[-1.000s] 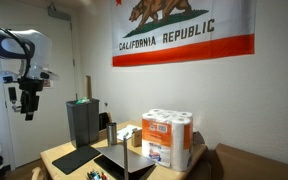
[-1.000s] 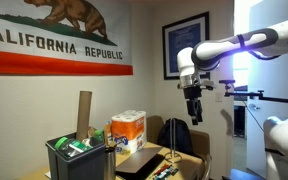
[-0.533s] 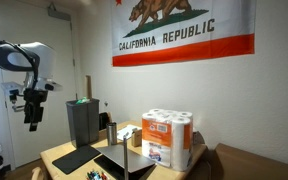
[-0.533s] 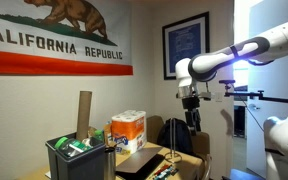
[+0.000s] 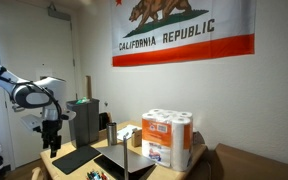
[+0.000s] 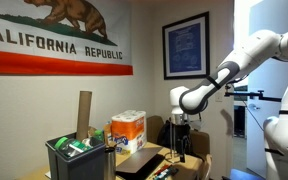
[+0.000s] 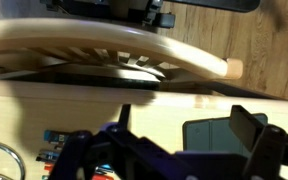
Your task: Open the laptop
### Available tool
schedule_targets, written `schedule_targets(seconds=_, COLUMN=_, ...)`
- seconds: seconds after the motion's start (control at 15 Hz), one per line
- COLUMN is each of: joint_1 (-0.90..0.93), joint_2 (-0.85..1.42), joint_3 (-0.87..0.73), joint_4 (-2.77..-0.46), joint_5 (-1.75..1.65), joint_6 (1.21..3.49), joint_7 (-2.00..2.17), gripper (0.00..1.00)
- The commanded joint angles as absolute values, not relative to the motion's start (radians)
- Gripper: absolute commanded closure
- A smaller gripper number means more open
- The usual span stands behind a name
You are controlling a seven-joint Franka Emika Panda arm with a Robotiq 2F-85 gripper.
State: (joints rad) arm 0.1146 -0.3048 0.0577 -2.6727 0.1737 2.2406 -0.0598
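In an exterior view we see the gripper (image 5: 52, 146) hanging by the table's corner near the black pad (image 5: 74, 157). The laptop (image 5: 124, 163) lies mid-table, in front of the toilet-paper pack (image 5: 167, 138). In an exterior view the tall grey box (image 6: 79, 160) hides part of the table, with the laptop (image 6: 139, 163) just beyond it. The wrist view shows the fingers (image 7: 254, 140), spread wide apart (blurry though), with a curved wooden chair back (image 7: 114, 50) above.

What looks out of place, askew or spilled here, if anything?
Nothing looks spilled or damaged. The laptop is partly open, the toilet-paper pack stands upright beside it, and the dark bin is upright too. Only a few small colourful items lie loose next to the laptop.
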Motion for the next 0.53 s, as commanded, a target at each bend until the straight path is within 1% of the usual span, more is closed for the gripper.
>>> schedule_targets(seconds=0.0, joint_1=0.110, joint_2=-0.128, joint_3=0.074, joint_4=-2.626, joint_5=0.135, joint_6=2.411, joint_7=-0.060, gripper=0.00)
schedule_targets(seconds=0.47, joint_1=0.116, joint_2=0.157, joint_3=0.076, joint_4=-2.509, joint_5=-0.106, joint_6=2.665, joint_7=0.086, gripper=0.00)
